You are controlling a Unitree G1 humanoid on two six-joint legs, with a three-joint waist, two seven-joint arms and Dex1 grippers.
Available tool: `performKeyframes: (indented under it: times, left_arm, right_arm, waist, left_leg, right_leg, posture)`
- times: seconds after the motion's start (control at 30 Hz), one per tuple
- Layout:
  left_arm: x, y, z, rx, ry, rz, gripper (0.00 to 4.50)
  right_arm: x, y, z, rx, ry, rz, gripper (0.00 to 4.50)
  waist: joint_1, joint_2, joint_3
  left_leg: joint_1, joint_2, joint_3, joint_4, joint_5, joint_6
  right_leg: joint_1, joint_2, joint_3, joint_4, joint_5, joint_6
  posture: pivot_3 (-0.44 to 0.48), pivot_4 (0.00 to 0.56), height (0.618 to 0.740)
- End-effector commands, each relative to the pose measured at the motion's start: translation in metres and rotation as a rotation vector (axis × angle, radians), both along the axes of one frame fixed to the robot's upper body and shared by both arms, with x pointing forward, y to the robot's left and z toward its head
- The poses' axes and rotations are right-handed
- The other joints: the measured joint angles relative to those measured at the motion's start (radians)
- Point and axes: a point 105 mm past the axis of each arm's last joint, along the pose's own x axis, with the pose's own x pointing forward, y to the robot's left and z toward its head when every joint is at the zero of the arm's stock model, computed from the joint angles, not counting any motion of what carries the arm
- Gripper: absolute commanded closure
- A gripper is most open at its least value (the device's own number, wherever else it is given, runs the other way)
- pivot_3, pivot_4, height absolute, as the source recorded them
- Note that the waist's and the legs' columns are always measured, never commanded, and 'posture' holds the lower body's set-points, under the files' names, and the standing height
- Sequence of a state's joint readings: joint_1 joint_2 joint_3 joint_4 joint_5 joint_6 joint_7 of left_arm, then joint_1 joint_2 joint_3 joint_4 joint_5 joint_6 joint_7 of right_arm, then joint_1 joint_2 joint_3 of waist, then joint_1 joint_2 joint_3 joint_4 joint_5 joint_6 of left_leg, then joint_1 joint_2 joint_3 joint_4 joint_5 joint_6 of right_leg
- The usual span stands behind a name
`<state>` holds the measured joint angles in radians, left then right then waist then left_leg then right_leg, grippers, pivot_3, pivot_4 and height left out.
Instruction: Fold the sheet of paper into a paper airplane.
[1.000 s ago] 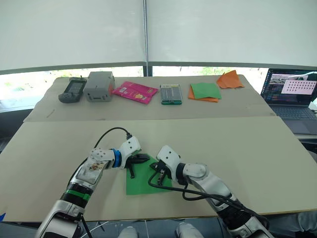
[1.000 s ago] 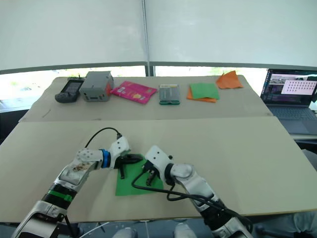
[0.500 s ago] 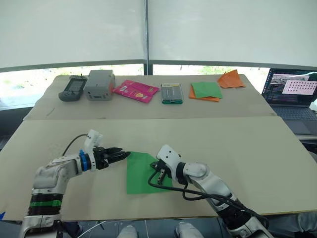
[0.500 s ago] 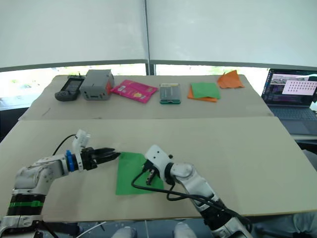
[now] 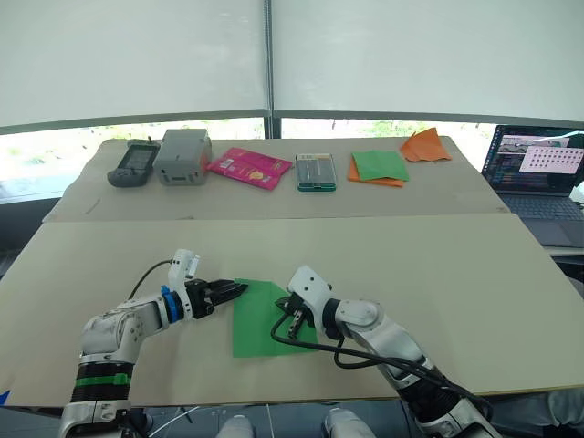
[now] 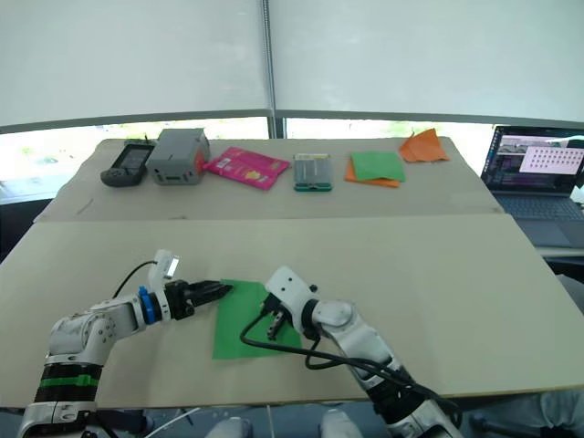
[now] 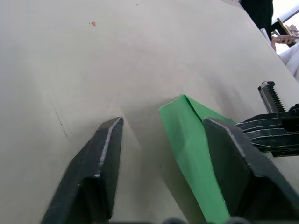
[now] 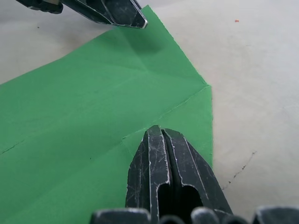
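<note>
Green sheet of paper (image 7: 194, 140) corner sits between left gripper (image 7: 170, 140) jaws.

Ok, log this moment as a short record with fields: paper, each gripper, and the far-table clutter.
paper: sheet of paper, green, lying creased on the table
left gripper: jaws open, at the sheet's far left corner
right gripper: jaws shut, tips pressing down on the sheet
fold state: no airplane shape yet
far table: handheld device, grey box, pink packet, orange and green papers, laptop
</note>
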<state>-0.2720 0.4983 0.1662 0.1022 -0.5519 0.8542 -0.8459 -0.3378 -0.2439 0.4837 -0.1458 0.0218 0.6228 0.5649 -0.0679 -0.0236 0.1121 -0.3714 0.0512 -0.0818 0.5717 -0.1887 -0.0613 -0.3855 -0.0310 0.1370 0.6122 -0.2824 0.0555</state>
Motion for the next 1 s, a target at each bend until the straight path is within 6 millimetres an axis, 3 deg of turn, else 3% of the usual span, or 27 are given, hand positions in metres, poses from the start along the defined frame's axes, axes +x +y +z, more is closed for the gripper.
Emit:
performKeyframes:
  times: [0.03,0.17,0.3,0.57,0.83,1.0]
  left_arm:
    - [0.0,-0.006,0.004,0.005,-0.023,-0.028,3.16]
    - [0.001,-0.008,0.005,0.015,-0.028,-0.037,4.48]
    - [0.002,-0.009,0.011,0.018,-0.056,-0.047,4.48]
    - [-0.012,-0.023,0.03,0.325,-0.418,-0.22,4.48]
    - [-0.026,-0.031,0.011,0.603,-0.638,-0.419,4.48]
    - [-0.03,-0.045,-0.002,0.647,-0.684,-0.5,4.48]
  right_arm:
    - [-0.004,-0.008,-0.023,-0.062,0.086,-0.034,4.5]
    - [-0.003,-0.008,-0.023,-0.064,0.084,-0.04,4.5]
    - [-0.003,-0.008,-0.023,-0.062,0.085,-0.043,4.5]
    - [-0.002,-0.009,-0.023,-0.059,0.087,-0.046,4.5]
    - [-0.002,-0.009,-0.023,-0.058,0.096,-0.05,4.5]
    - [-0.002,-0.01,-0.023,-0.058,0.096,-0.054,4.5]
  waist:
    - [-0.001,0.0,0.0]
    - [-0.001,0.0,0.0]
    - [-0.001,0.0,0.0]
    - [-0.001,0.0,0.002]
    - [0.002,0.003,0.004]
    - [0.009,0.004,0.004]
  left_leg:
    - [0.0,0.0,0.0,0.0,0.0,0.0]
    - [0.0,0.0,0.0,0.0,0.0,0.0]
    - [0.0,0.0,0.0,0.0,0.0,0.0]
    - [0.0,0.0,0.0,-0.001,0.0,-0.001]
    - [-0.001,0.0,0.001,-0.001,-0.003,-0.005]
    - [-0.001,0.0,0.002,-0.001,-0.003,-0.005]
  right_leg:
    - [0.0,0.0,0.0,0.0,0.0,0.0]
    - [0.0,0.0,0.0,0.0,0.0,0.0]
    - [0.0,0.0,0.0,0.0,0.0,0.0]
    - [0.0,0.0,0.001,-0.001,0.0,0.0]
    - [-0.001,0.0,0.002,-0.001,0.0,0.0]
    - [-0.001,-0.001,0.003,-0.002,0.0,0.0]
  posture:
    - [0.0,0.15,0.74]
    - [0.0,0.15,0.74]
    - [0.0,0.15,0.74]
    - [0.0,0.15,0.74]
    - [0.0,0.15,0.74]
    - [0.0,0.15,0.74]
